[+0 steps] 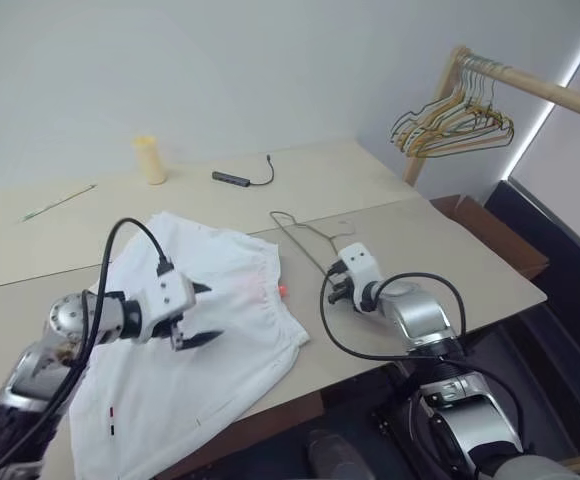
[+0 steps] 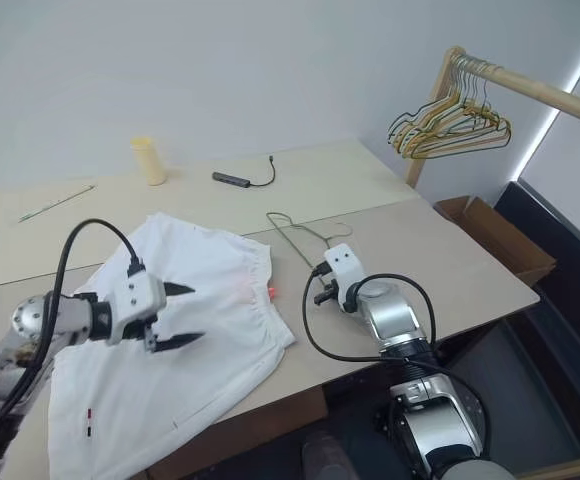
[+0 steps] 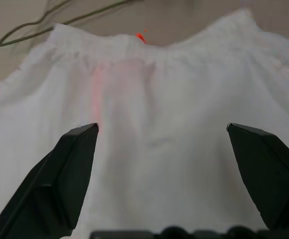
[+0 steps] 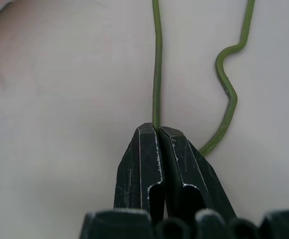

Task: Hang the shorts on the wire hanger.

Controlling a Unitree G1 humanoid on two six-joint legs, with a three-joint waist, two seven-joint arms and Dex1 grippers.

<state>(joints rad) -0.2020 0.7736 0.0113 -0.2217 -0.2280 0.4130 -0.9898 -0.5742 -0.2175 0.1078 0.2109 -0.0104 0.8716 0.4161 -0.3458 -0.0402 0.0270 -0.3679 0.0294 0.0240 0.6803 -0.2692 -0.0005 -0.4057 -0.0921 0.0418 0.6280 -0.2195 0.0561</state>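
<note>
The white shorts (image 1: 200, 340) lie spread flat on the table, their gathered waistband with a pink-red patch (image 3: 140, 37) toward the wire hanger. My left gripper (image 1: 213, 312) hovers open just above the middle of the shorts, its fingers (image 3: 74, 169) wide apart with nothing between them. The thin olive-green wire hanger (image 1: 305, 235) lies on the table just right of the waistband. My right gripper (image 4: 158, 130) is shut on one straight wire of the hanger (image 4: 157, 74), at the end nearest me.
A yellow cylinder (image 1: 150, 158), a black cable adapter (image 1: 235, 178) and a thin green stick (image 1: 58, 202) lie at the table's back. A wooden rack with bunched hangers (image 1: 455, 125) stands at the right. An open cardboard box (image 1: 490, 235) sits beyond the table's right edge.
</note>
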